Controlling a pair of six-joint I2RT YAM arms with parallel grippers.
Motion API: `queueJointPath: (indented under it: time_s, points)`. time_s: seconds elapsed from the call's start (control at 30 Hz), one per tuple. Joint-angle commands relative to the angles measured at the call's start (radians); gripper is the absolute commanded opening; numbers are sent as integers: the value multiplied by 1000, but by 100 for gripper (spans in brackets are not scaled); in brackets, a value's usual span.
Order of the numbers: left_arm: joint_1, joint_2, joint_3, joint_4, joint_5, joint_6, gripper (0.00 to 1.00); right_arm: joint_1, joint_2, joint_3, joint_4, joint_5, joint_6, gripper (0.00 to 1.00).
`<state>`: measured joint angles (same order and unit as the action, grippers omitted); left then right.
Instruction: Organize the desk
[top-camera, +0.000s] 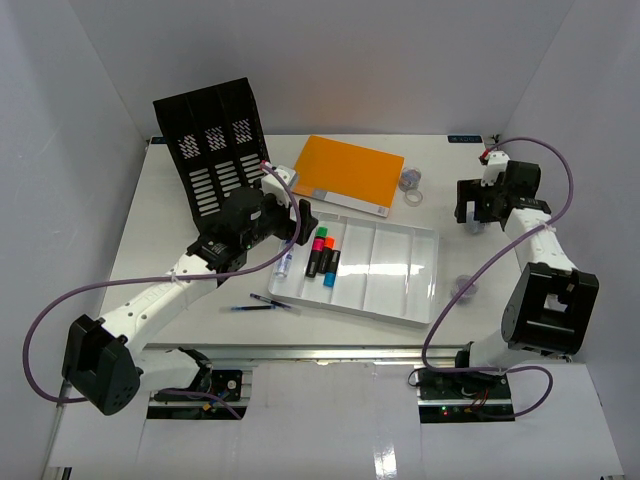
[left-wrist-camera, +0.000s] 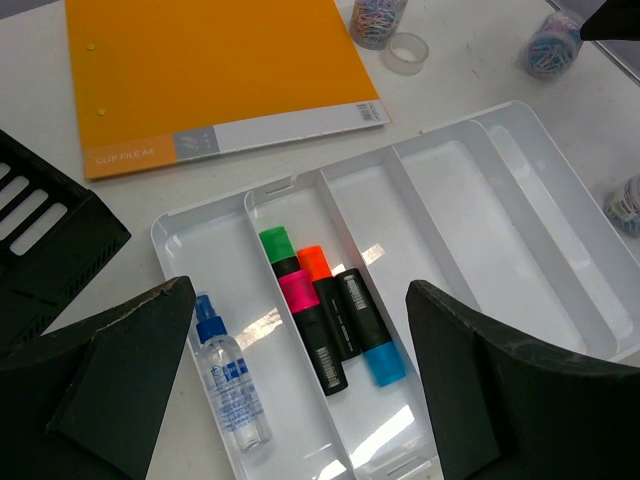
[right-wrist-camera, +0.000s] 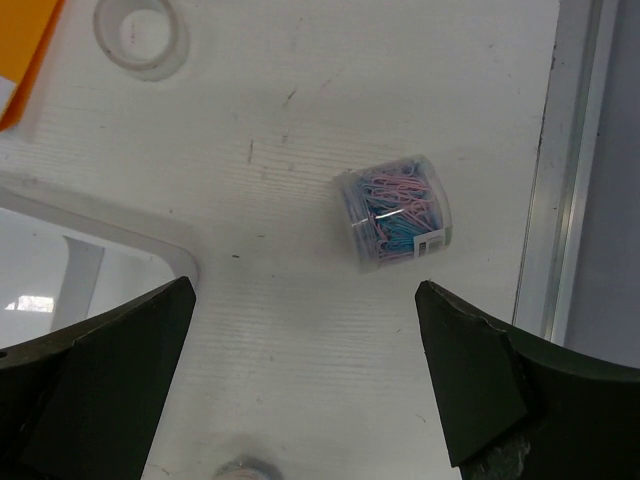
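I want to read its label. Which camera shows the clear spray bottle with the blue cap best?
Left wrist view: the clear blue-capped spray bottle lies whole and close. From the top it looks tiny; right wrist misses it.

On the desk (top-camera: 150, 230) sit a white tray (top-camera: 395, 270), orange file (top-camera: 350, 170), black rack (top-camera: 215, 150), pen (top-camera: 262, 305), tape roll (top-camera: 414, 198) and paperclip jars (right-wrist-camera: 393, 212).

Counter (right-wrist-camera: 300, 130): white, matt, faintly ribbed, scuffed; edge rail (right-wrist-camera: 572, 150) brushed metal. Tray (left-wrist-camera: 450, 220): glossy white plastic. Clip jar (right-wrist-camera: 393, 212): clear plastic. Folder (left-wrist-camera: 200, 70): matt orange, smooth.
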<state>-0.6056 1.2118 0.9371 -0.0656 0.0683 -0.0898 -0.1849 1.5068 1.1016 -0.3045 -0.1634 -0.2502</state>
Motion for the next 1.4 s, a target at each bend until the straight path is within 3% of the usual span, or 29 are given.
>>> queueJointPath:
  time_s: [0.0,0.27,0.57,0.97,1.37]
  points:
    - [-2,-28,-11,24,-7,7,98,-11,47,76,-16,94,-18,97]
    - [-2,-23,-18,29,-17,16,98,-25,209,199,-95,45,-146,98]
    - [-2,-29,-23,31,-27,24,98,-28,369,363,-187,75,-158,98]
    - [-2,-32,-21,32,-19,25,98,-34,404,348,-241,70,-184,79]
    - [-2,-35,-26,35,-25,30,98,-38,429,370,-266,73,-176,49]
